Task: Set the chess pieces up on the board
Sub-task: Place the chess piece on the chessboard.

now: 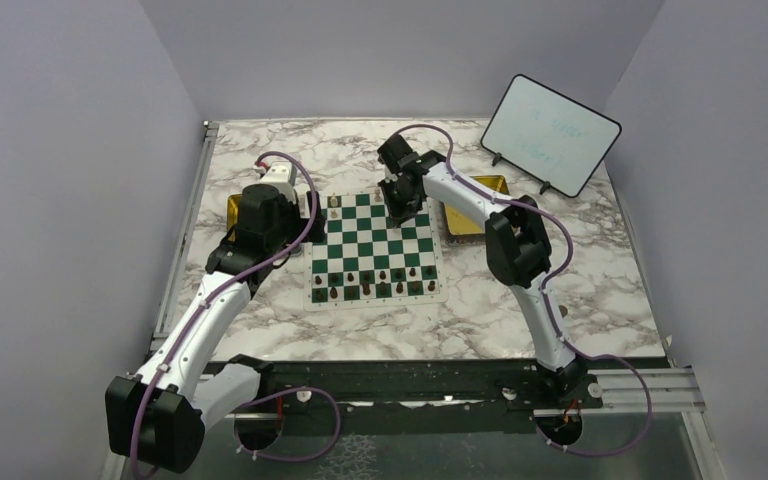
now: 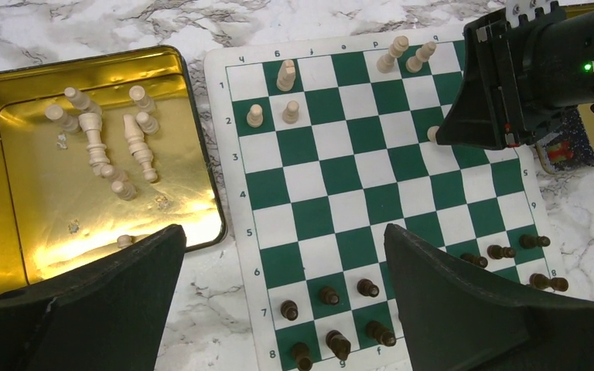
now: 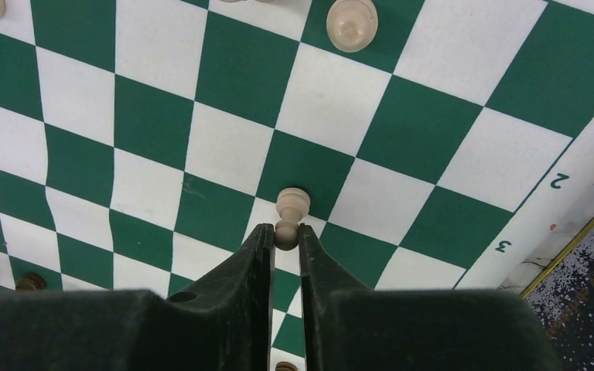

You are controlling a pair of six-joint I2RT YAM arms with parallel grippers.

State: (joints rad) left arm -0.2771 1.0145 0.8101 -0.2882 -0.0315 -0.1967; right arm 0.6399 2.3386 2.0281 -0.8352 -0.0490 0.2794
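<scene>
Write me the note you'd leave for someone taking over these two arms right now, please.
Left claw: open wide and holding nothing, hovering over the board's left edge beside the gold tray.
Right claw: pinched on a cream pawn at the far-right part of the board. I cannot tell whether the pawn touches down.
Done: dark pieces stand on the two near rows, and a few placed cream pieces stand on the far rows.
Left: several loose cream pieces lie in the gold tray and need to go onto the far rows.
</scene>
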